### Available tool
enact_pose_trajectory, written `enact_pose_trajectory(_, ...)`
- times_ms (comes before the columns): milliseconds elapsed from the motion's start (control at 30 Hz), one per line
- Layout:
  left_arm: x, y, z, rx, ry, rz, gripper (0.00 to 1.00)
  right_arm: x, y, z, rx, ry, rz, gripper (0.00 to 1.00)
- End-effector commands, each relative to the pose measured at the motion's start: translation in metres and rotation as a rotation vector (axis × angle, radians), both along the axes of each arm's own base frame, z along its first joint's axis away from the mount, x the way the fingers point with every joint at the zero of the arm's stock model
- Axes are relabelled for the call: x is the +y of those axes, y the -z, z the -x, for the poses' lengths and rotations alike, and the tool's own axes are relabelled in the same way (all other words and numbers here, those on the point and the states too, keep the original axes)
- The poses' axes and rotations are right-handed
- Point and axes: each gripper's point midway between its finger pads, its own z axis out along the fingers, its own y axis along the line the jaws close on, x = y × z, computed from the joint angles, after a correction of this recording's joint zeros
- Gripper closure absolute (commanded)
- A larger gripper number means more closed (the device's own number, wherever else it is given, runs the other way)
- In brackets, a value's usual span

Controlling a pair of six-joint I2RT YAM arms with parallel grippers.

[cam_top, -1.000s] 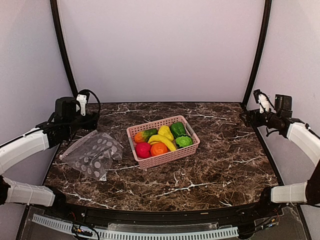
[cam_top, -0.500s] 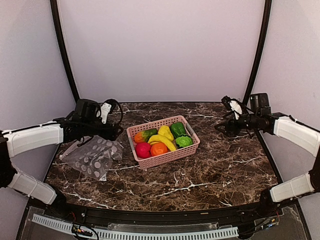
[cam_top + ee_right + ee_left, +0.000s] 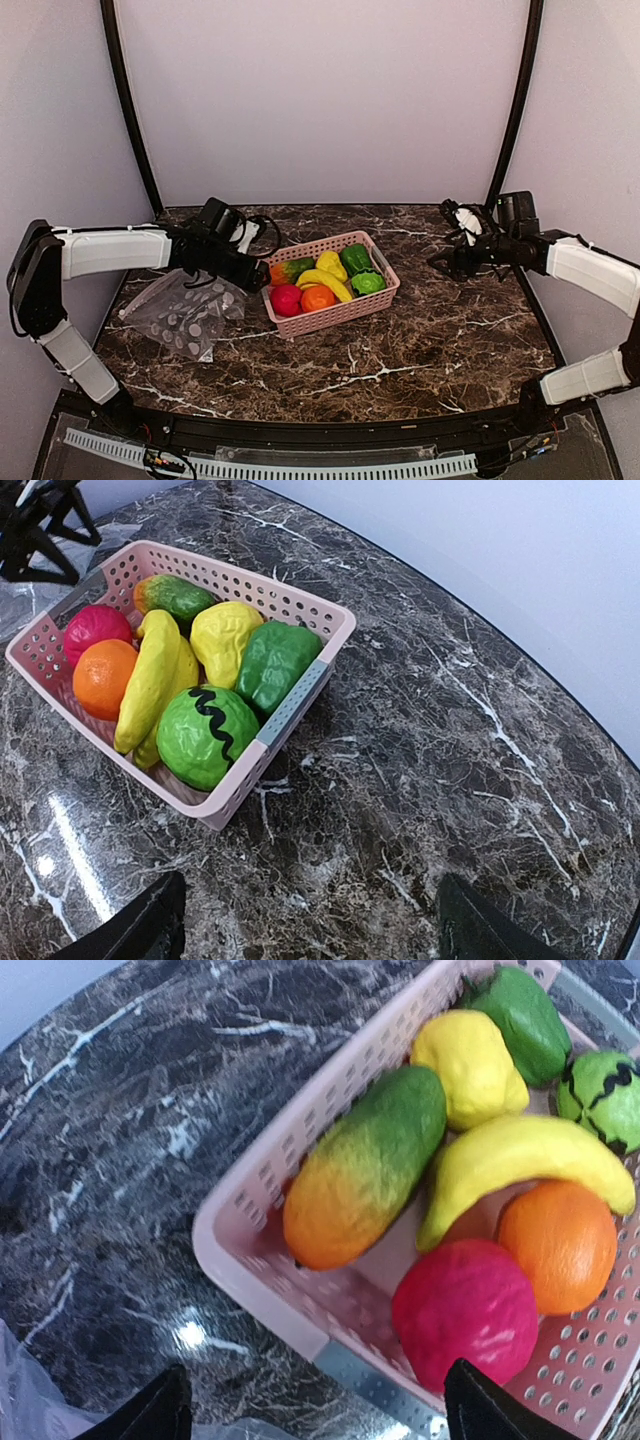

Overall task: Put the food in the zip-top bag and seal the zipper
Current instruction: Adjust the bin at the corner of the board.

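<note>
Found the left claw (image 3: 320, 1412) spread wide and holding nothing, poised low at the left end of the pink basket (image 3: 335, 315), with that corner framed between its tips in the wrist view. Saw the right claw (image 3: 312, 925) likewise gaping and empty, hanging over the counter (image 3: 420, 350) to the right of the basket, well apart from it and aimed toward it.

Counted all the food inside the basket: a green-and-orange fruit (image 3: 365, 1165) along the left wall, a yellow pepper (image 3: 465, 1065) just beside it, a banana (image 3: 520, 1155) lying across the middle, an orange (image 3: 558, 1245) and a red ball (image 3: 465, 1305) side by side at the near end. Noted a dark green pepper (image 3: 520, 1020) at the far end and a round green piece (image 3: 605, 1095) with a black wavy stripe by the right wall.

Spotted the bag (image 3: 185, 310) lying crumpled on the counter just left of the basket, partly under the left arm (image 3: 110, 250), apart from both claws. Could not make out the zipper, nor tell whether the mouth was open or pressed shut.
</note>
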Motion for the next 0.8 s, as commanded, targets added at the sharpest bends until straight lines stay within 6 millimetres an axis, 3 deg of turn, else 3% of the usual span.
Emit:
enact_pose_trajectory(0, 0.0, -0.034, -0.032, -0.065, -0.048, -0.075, 0.13, 0.006, -0.002, 0.012, -0.01, -0.054, -0.017, 0.16)
enact_pose_trajectory(33, -0.007, -0.047, -0.041, -0.085, -0.031, -0.073, 0.12, 0.007, -0.003, 0.012, -0.014, -0.056, -0.018, 0.16)
enact_pose_trajectory(67, -0.01, -0.03, -0.04, -0.038, 0.035, -0.129, 0.14, 0.006, -0.004, 0.013, -0.018, -0.055, -0.015, 0.16)
enact_pose_trajectory(100, -0.023, -0.027, -0.048, -0.022, 0.081, -0.13, 0.18, 0.006, -0.005, 0.013, -0.024, -0.053, -0.013, 0.16)
enact_pose_trajectory(167, -0.026, -0.014, -0.051, 0.021, 0.166, -0.212, 0.25, 0.005, -0.007, 0.015, -0.036, -0.053, -0.012, 0.16)
enact_pose_trajectory(500, -0.042, -0.001, -0.085, 0.038, 0.22, -0.233, 0.31, 0.004, -0.012, 0.02, -0.058, -0.06, -0.015, 0.16)
enact_pose_trajectory(767, -0.047, 0.014, -0.088, 0.067, 0.215, -0.227, 0.58, 0.003, -0.007, 0.02, -0.05, -0.062, -0.005, 0.16)
